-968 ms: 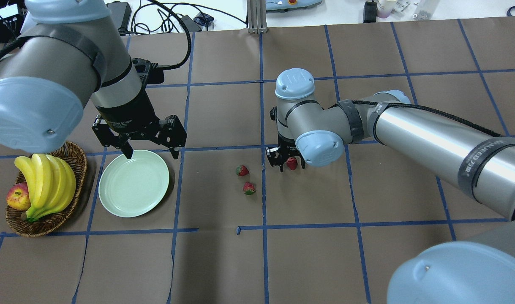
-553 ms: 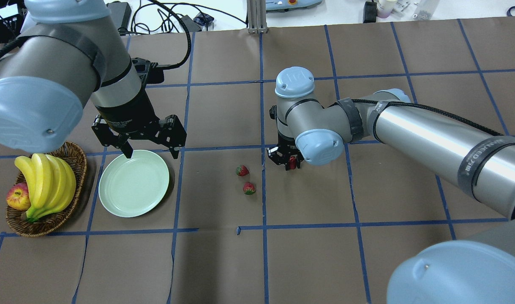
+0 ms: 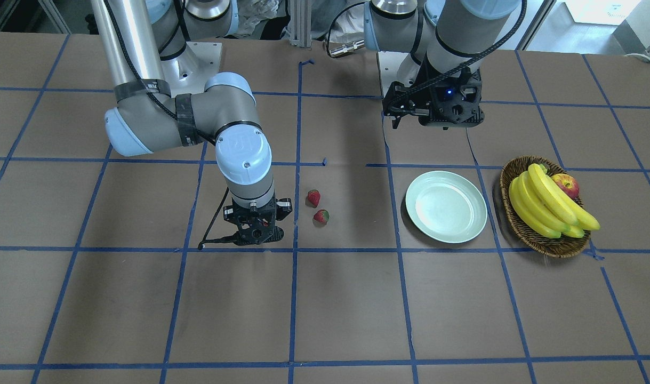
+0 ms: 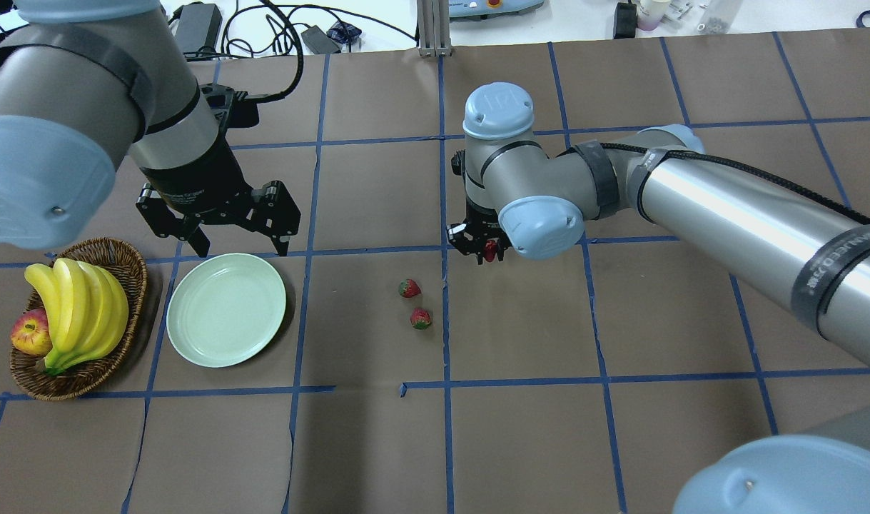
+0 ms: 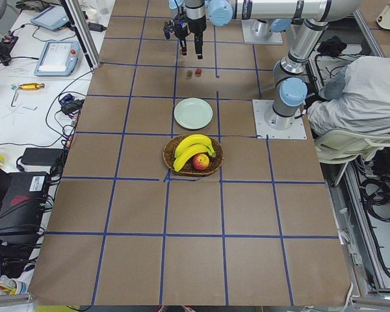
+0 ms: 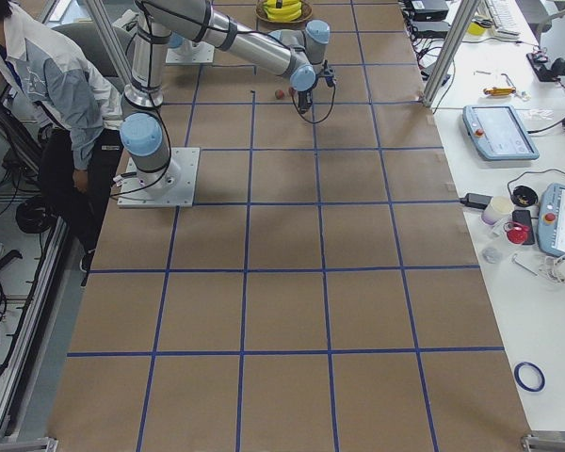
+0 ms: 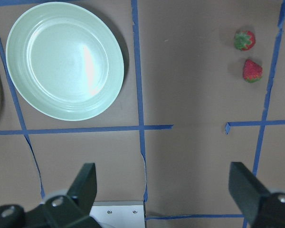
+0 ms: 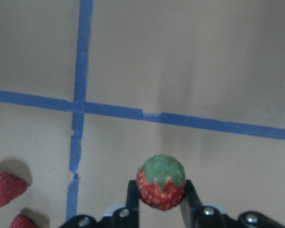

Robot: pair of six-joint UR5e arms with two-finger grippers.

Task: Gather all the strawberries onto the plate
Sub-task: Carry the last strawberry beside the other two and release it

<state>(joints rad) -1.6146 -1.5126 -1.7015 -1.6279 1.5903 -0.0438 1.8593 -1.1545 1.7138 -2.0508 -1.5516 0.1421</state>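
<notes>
R gripper (image 4: 481,251) is clenched on one strawberry (image 8: 160,186), pads on its two sides at the widest part just under the green cap, cap facing the wrist cam. The berry looks clear of the brown paper, near the table's middle. The other 2 strawberries (image 4: 409,288) (image 4: 420,318) lie on the paper close together, just toward the robot's left of the held one, not touching. The mint-green plate (image 4: 225,310) sits bare toward the table's left edge, beside the wicker basket (image 4: 131,271) w/ bananas (image 4: 78,307) and an apple (image 4: 29,334). L gripper (image 4: 238,239) hangs spread wide at the plate's far rim, holding nothing. Handling, my guess: berries are tiny, v. light, rounded and tapered w/ slick skin, so they can squirt out. Grip across the fat shoulder, not the tip or leaves, w/ a gentle squeeze since they may be soft.
</notes>
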